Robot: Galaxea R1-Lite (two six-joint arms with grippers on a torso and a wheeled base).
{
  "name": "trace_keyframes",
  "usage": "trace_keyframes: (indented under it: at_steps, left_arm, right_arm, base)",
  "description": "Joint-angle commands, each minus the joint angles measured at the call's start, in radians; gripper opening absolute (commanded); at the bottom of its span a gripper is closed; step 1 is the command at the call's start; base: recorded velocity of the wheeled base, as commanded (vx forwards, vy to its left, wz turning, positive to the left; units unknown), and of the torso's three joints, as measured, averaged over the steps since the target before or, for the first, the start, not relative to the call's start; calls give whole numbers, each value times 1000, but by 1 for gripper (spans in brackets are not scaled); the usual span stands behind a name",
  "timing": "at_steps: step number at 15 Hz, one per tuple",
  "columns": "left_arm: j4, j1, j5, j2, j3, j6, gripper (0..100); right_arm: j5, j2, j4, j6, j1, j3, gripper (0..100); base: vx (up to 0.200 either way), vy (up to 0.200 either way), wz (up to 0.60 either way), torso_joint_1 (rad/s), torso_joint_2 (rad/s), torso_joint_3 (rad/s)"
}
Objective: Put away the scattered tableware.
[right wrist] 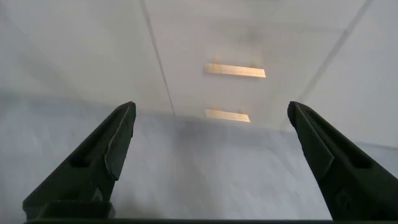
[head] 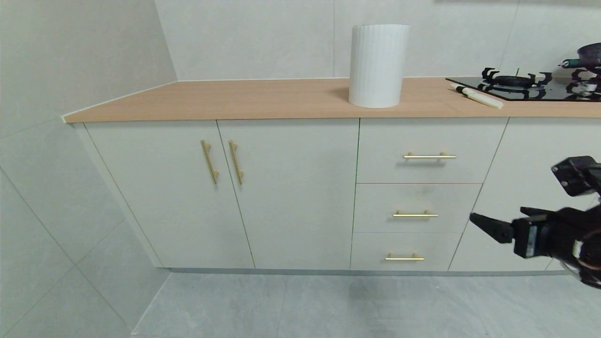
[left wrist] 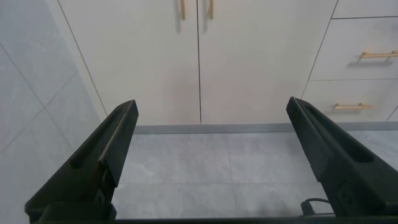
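left end effector (left wrist: 211,106) and right end effector (right wrist: 211,111) gape wide, empty
white ribbed cylinder (head: 378,65) stands on the wooden countertop (head: 235,101); cream-handled utensil (head: 476,96) lies toward its right end

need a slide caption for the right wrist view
Open right gripper framing two gold drawer handles on the pale cabinet, above the grey floor.

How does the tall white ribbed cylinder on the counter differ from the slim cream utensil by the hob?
The tall white ribbed cylinder stands upright; the slim cream utensil lies flat. The cylinder is far bulkier; the utensil is thin. The cylinder sits mid-counter, the utensil beside the black hob. Both are pale and rest on the wooden countertop.
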Motion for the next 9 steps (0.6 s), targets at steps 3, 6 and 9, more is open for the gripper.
trace_keyframes:
  at_steps: [3,6,9]
  left_arm:
    - [0,0,0,0,0,0,100]
    - [0,0,0,0,0,0,100]
    - [0,0,0,0,0,0,100]
  right_arm:
    - [-240,-487,369,-41,62,106,100]
    - [-400,-717,576,-40,27,126,100]
    - [-427,-951,740,-53,-147,129,100]
  base:
    - [0,0,0,0,0,0]
    - [0,0,0,0,0,0]
    - [0,0,0,0,0,0]
